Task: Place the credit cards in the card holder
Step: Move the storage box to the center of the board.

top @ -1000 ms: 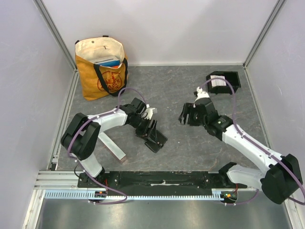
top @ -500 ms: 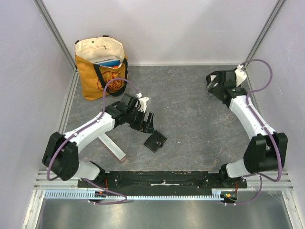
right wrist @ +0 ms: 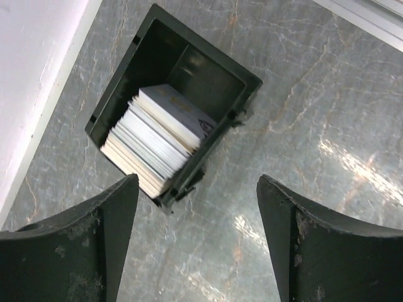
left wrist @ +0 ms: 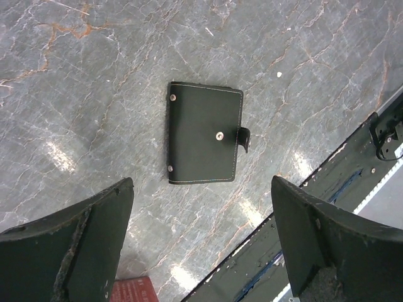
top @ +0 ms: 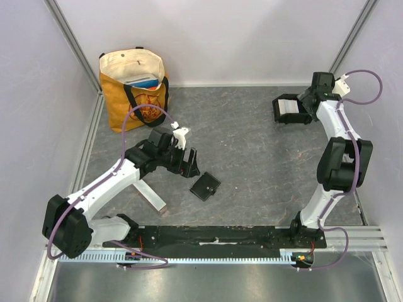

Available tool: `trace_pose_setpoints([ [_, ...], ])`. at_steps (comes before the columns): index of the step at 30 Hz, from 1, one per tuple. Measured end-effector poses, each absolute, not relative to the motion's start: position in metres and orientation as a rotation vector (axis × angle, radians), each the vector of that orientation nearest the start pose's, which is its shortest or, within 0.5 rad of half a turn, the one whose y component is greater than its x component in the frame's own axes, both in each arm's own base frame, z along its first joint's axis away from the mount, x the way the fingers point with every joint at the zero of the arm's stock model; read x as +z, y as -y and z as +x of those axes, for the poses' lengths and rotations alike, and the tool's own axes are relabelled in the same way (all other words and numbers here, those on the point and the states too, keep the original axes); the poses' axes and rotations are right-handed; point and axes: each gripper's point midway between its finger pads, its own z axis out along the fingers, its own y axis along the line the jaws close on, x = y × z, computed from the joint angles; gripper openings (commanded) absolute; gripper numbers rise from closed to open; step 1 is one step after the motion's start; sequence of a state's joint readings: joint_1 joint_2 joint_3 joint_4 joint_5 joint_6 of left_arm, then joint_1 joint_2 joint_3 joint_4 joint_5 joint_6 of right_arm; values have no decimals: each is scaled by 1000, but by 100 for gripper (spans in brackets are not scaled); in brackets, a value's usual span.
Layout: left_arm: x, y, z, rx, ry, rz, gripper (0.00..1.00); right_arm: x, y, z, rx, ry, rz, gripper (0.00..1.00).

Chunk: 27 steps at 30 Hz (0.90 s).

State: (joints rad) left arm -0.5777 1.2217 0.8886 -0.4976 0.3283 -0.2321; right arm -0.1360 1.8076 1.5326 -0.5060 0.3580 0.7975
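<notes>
A black tray with low walls stands near the back right corner, also in the top view (top: 276, 111). A stack of pale credit cards (right wrist: 157, 135) stands on edge in one compartment (top: 289, 108); the other compartment looks empty. My right gripper (right wrist: 198, 251) hovers open just beside the tray with nothing between its fingers (top: 305, 106). My left gripper (left wrist: 201, 251) is open and empty above the table, a little back from the card holder, a flat black wallet (left wrist: 204, 132). In the top view the left gripper (top: 191, 165) sits up and left of the wallet (top: 205, 186).
An orange tote bag (top: 134, 88) with a blue item inside stands at the back left. A reddish block (top: 148, 195) lies under the left arm, its corner showing in the left wrist view (left wrist: 135, 290). Walls enclose the table on three sides.
The right arm swung from the table's middle to the back right, over the black tray. The left gripper opened wide and drew back from the wallet, which stays on the table.
</notes>
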Motion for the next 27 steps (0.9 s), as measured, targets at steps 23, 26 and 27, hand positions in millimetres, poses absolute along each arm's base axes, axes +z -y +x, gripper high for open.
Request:
trace_pose_setpoints([
  [23,140,220,223,-742,-2389,574,95,92,138,529,-119,-1998,1297,67],
  [26,139,220,223,-742,-2390,574,96,91,139,530,-117,-1995,1300,64],
  [27,139,220,223,-742,-2390,574,95,91,139,530,-116,-1994,1300,61],
])
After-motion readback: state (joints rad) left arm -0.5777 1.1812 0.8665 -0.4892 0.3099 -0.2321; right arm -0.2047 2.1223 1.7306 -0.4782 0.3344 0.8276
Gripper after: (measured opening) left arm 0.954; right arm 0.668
